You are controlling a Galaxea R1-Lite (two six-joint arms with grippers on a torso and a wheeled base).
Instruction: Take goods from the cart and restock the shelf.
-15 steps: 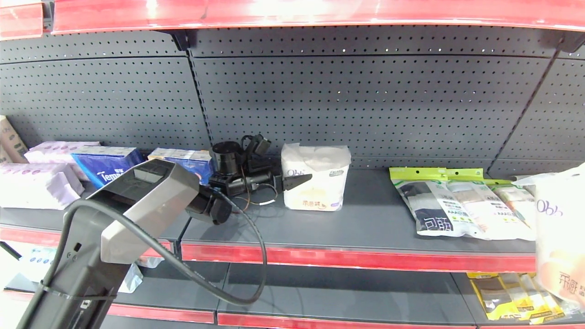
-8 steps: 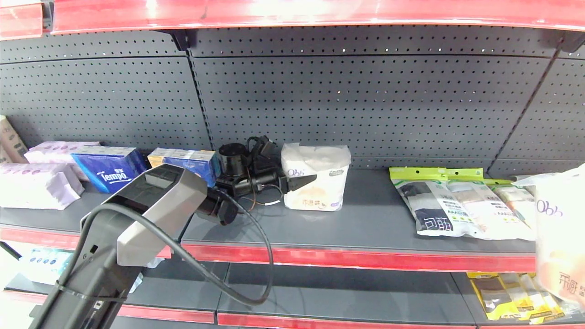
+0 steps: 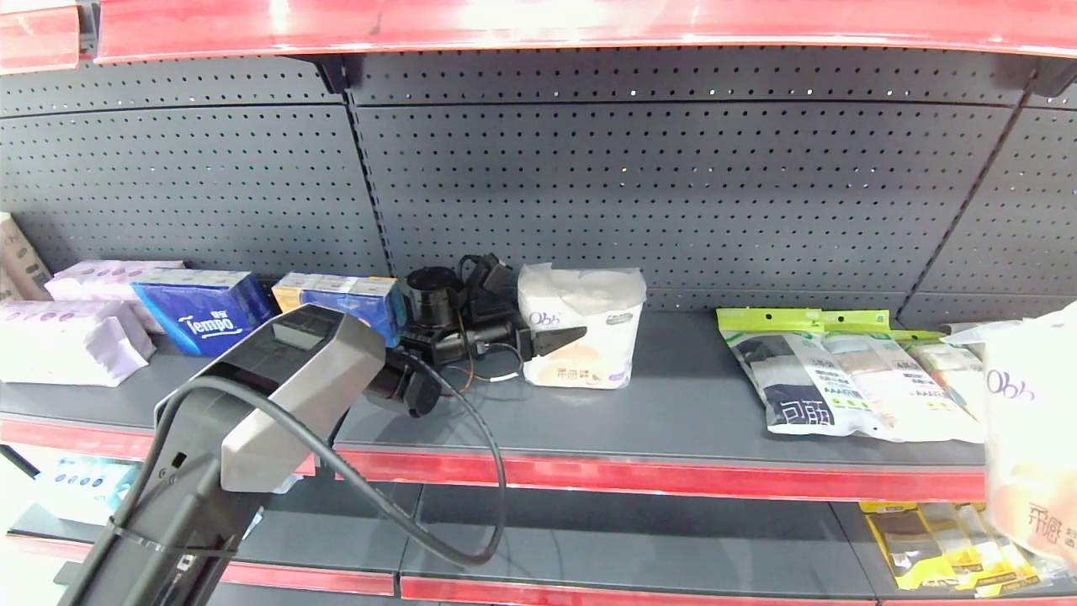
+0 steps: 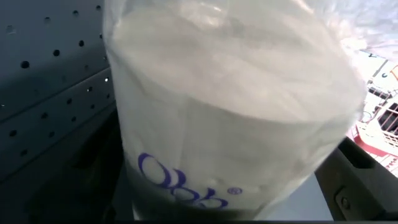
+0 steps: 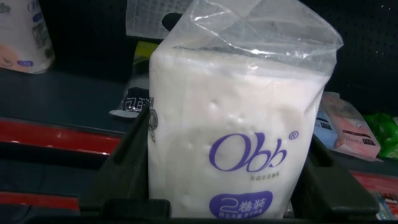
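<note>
1. Head view: A white toilet roll pack (image 3: 580,324) stands upright on the grey shelf (image 3: 673,412), close to the holed back wall (image 3: 673,185). The left gripper (image 3: 562,330) is right at this pack, low down. Its jaws stand wide, and one dark finger (image 3: 559,337) lies across the front of the pack.
2. Still the head view: Left of the white toilet roll pack, just past the gripper, sits a blue and yellow tissue box (image 3: 341,296). A dark blue tissue box (image 3: 202,311) and purple tissue packs (image 3: 71,337) are farther that way. Right of the pack, well apart, flat bags with green tops (image 3: 841,379) lie on the shelf. Past those bags, a second toilet roll pack (image 3: 1031,438) is up in the air in front of the shelf.
3. Left wrist view: The white toilet roll pack (image 4: 230,112) is very close, in between the jaws. One finger (image 4: 351,186) is just beside it, and the holed back wall (image 4: 43,93) is behind.
4. Right wrist view: The right gripper (image 5: 230,130) squeezes the second toilet roll pack (image 5: 236,143), with a dark finger (image 5: 127,155) on each side. This pack is upright. The white toilet roll pack (image 5: 25,31) stands well apart from it, on the shelf (image 5: 68,93).
</note>
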